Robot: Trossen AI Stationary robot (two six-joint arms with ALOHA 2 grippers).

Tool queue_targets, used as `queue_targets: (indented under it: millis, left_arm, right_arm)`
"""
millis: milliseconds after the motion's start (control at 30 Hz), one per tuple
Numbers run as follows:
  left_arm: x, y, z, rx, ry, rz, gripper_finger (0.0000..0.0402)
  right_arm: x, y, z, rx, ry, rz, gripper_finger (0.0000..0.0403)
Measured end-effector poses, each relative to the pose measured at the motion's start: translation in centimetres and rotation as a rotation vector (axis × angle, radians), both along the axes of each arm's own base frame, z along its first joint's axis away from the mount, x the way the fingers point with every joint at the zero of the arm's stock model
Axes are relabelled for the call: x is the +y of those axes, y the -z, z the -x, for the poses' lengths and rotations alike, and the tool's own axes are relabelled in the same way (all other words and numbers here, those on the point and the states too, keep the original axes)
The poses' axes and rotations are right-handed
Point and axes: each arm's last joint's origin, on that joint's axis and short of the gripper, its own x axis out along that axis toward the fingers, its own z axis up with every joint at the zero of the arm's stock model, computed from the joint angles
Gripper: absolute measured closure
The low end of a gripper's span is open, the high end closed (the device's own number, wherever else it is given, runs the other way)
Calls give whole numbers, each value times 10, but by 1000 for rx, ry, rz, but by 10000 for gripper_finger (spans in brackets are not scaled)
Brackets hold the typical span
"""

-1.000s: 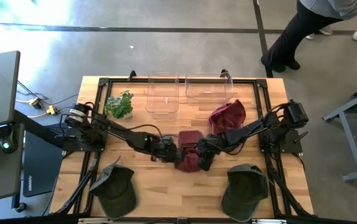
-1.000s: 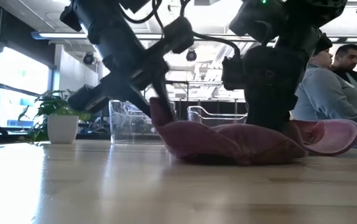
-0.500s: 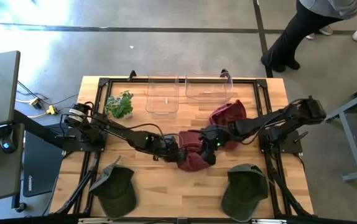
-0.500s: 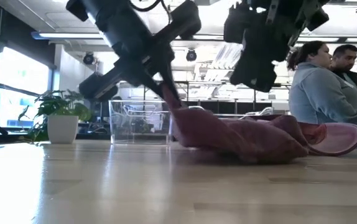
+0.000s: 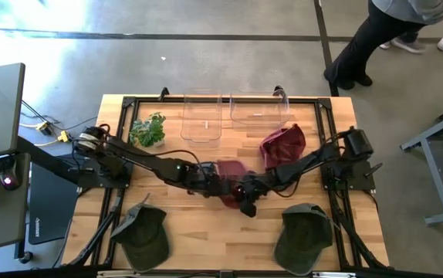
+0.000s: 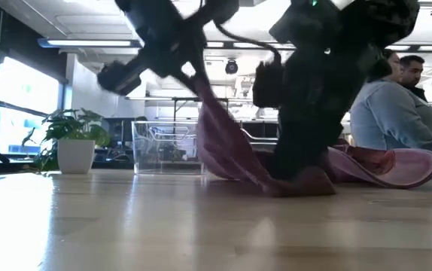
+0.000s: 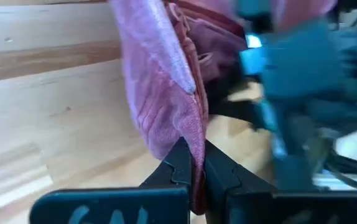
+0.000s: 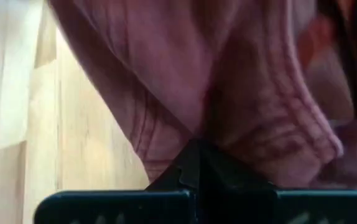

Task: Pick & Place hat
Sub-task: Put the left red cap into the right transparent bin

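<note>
A maroon hat (image 5: pixel 228 171) lies at the table's middle between my two grippers. My left gripper (image 5: pixel 220 184), reaching in from the left, is shut on the hat's edge and holds it above the table (image 6: pixel 199 79). From there the cloth slopes down to the wood (image 6: pixel 231 154). My right gripper (image 5: pixel 246 207) comes from the right, shut, and stands with its tips on the hat's low near part (image 6: pixel 299 169). A second maroon hat (image 5: pixel 283 144) rests flat on the table farther right. My left gripper pinches the hat's rim edge (image 7: pixel 188 134) between its two fingers, which slant down from the table's left. That edge is lifted and the cloth hangs below it, the hat's other end on the table. My right gripper's shut fingers (image 8: pixel 194 165) press onto the hat's cloth (image 8: pixel 228 124), slanting down from the right. That part lies on the table (image 6: pixel 306 184).
Two green hats (image 5: pixel 144 232) (image 5: pixel 302 232) lie near the front edge, left and right. Two clear bins (image 5: pixel 201 116) (image 5: pixel 258 108) stand at the far edge, a potted plant (image 5: pixel 148 130) to their left. People stand beyond the table's right side (image 6: pixel 397 98).
My left gripper has risen with the hat's edge, so that side now stands high and the cloth slopes. My right gripper lifted off toward the far side, then came back down onto the hat's near part, which stays on the table.
</note>
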Motion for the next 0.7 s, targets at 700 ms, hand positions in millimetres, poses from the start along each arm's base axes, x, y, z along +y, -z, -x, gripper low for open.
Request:
queue_targets:
  millis: [700]
  left_arm:
    - [0, 1, 15, 148, 121, 57, 401]
  right_arm:
    - [-8, -25, 0, -78, 211, -3, 403]
